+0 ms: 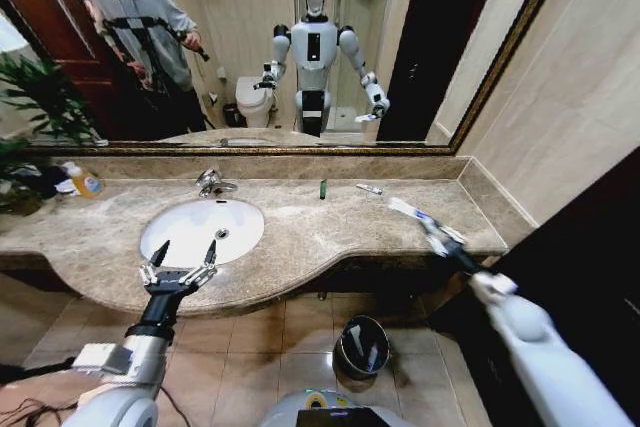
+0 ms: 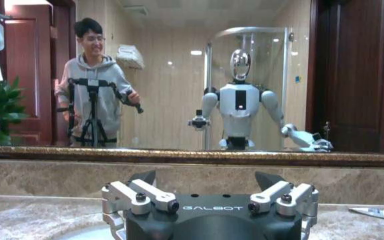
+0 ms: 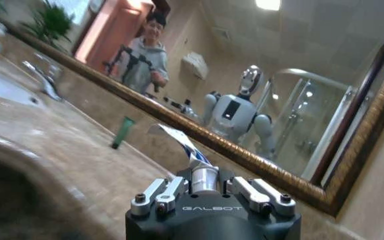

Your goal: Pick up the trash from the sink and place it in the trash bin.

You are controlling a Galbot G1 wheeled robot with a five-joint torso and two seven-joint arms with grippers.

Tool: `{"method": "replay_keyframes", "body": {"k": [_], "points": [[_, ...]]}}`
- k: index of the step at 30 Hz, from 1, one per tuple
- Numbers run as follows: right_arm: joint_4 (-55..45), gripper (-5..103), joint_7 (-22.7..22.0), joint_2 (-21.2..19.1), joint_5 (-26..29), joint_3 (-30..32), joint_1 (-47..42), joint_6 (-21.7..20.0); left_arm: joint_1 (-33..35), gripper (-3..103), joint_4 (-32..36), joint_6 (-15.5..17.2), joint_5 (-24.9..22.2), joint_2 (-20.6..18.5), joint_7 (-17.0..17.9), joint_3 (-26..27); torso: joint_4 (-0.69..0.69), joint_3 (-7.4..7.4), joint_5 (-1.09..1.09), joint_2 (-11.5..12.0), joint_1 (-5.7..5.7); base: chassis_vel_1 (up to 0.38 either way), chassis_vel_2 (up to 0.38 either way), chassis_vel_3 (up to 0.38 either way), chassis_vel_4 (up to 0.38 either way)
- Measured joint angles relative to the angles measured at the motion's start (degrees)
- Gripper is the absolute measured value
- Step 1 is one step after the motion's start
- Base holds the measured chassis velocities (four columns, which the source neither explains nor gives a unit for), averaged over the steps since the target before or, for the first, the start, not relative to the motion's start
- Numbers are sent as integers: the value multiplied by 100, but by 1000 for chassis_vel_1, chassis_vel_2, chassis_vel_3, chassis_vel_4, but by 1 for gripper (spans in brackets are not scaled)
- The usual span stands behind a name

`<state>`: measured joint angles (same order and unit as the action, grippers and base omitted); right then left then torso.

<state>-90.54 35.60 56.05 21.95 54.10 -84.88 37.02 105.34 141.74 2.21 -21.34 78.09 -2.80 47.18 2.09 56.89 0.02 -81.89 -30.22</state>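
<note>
The white oval sink (image 1: 190,237) is set in the brown marble countertop (image 1: 330,232). My left gripper (image 1: 185,257) hovers open over the sink's front rim, with nothing between its fingers (image 2: 143,178). To the right, above the counter's right end, my right gripper (image 1: 437,239) is shut on a white tube with blue stripes (image 1: 410,212); the tube (image 3: 178,142) sticks out past the gripper (image 3: 205,187). A tiny green tube is to the right of the sink near the mirror, and a small white tube with a grey cap lies to its right. The black trash bin (image 1: 362,347) stands on the floor below the counter.
A chrome faucet (image 1: 212,182) rises behind the sink. An orange soap bottle (image 1: 85,183) and a green plant (image 1: 35,107) are at the counter's left end. A large mirror (image 1: 300,47) backs the counter, and a wall (image 1: 580,127) closes the right side.
</note>
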Motion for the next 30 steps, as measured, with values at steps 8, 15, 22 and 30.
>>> {"method": "replay_keyframes", "body": {"k": [8,15,22,30], "points": [[111,25,1232,436,459,22,-1614,792,0,100,0,0,0,0,0,0,-1,0,-8,-1,1,0,0,0,0],[1528,25,1209,825,-1356,-1123,-625,422,0,100,0,0,0,0,0,0,3,1,-1,1,0,0,0,0,0],[3235,25,1014,1145,-2562,-1857,739,-235,0,100,0,0,0,0,0,0,3,2,-2,2,-1,0,0,0,0],[3732,25,569,1369,-3679,-1934,1258,-494,0,100,0,0,0,0,0,0,1,1,-2,1,-1,0,0,0,0]]}}
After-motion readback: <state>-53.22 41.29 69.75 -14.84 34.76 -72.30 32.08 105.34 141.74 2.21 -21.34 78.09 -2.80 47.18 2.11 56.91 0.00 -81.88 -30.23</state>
